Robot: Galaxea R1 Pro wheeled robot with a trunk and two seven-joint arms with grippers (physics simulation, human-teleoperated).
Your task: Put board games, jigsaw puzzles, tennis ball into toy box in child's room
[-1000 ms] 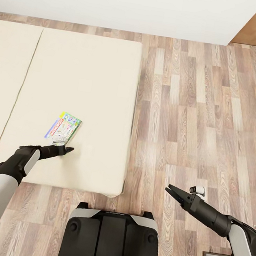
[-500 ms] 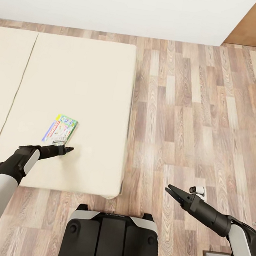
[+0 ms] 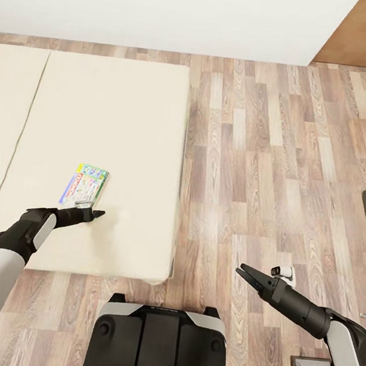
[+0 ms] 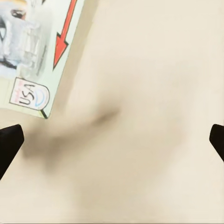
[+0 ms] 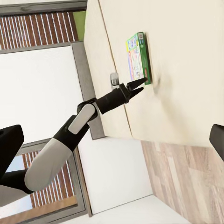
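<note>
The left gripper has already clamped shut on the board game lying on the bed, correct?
Not quite. The left gripper is open and holds nothing; its jaws sit beside the board game, which lies flat on the bed. The left wrist view shows the gap.

Bare mattress of the bed point(image 3: 127, 128) surrounds the board game point(image 3: 84, 185).

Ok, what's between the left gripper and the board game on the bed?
Nothing but bare beige mattress. In the head view the left gripper hangs just short of the board game on the bed.
</note>
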